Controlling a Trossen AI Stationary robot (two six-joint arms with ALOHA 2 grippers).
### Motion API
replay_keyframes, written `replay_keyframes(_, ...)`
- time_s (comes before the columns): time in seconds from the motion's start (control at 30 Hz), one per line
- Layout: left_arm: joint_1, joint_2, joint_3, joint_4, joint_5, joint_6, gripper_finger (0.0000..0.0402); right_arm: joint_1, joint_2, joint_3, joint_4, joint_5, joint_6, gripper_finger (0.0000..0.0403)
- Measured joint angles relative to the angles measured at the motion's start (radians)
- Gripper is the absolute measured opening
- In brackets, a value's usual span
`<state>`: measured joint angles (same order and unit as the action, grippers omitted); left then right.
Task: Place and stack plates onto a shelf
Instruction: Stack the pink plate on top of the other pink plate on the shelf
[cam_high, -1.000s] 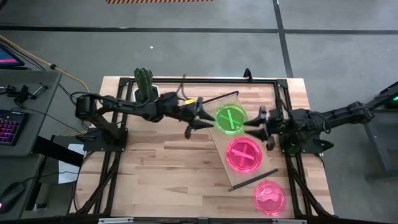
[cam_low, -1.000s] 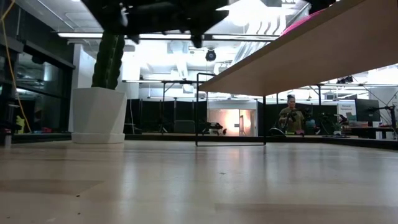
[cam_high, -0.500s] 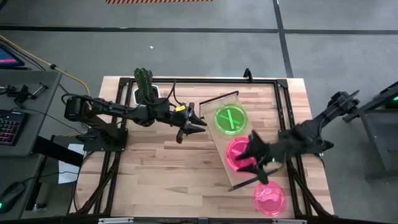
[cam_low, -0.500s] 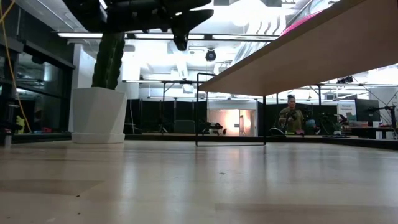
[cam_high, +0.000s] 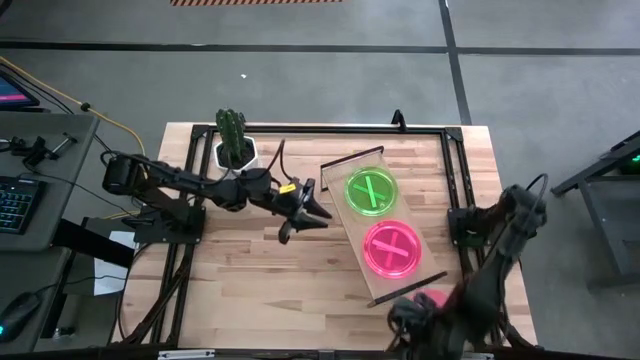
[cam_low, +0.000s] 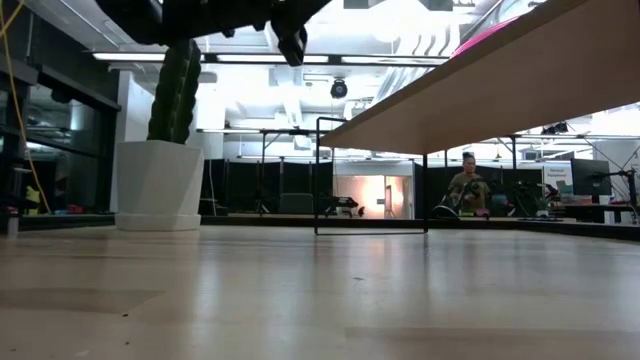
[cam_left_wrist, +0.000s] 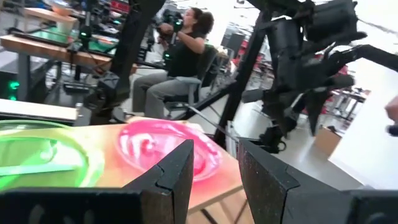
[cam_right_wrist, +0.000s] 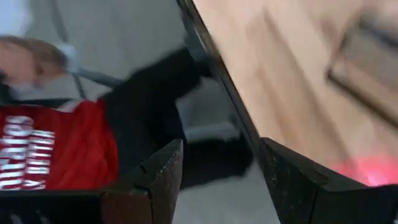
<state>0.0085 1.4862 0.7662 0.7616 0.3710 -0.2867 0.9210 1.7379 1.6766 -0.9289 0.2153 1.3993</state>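
Right end effector (cam_high: 415, 318), spread, apparently over the pink plate (cam_high: 436, 299) at the table's (cam_high: 250, 280) near edge.

Robotics lab: test rigs (cam_low: 370, 175), monitors (cam_low: 590, 178)

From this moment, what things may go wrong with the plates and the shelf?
1. The right tool is still high near the third pink plate at the table's front edge; a poor grip might push it off.
2. The shelf already carries a green plate and a pink plate; stacking may shift them.
3. The open left tool waits near the shelf and might bump it.
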Motion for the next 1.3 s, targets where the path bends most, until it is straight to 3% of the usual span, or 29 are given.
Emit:
replay_keyframes(0.27,-0.043,0.0,0.003,0.002,0.0,0.0,0.0115,0.054,0.185,0.129,-0.329,-0.101,0.311,0.0197)
replay_keyframes(0.6,-0.052,0.0,0.003,0.006,-0.056,0.001,0.0115,0.054,0.309,0.03,-0.283,-0.324,0.468,0.0197)
replay_keyframes(0.97,-0.052,0.0,0.004,0.024,-0.059,0.002,0.0115,0.014,0.351,-0.127,-0.101,-0.338,0.514,0.0197)
replay_keyframes(1.3,-0.052,0.0,0.004,0.023,-0.06,0.002,0.0115,-0.019,0.346,-0.24,-0.025,-0.436,0.49,0.0197)
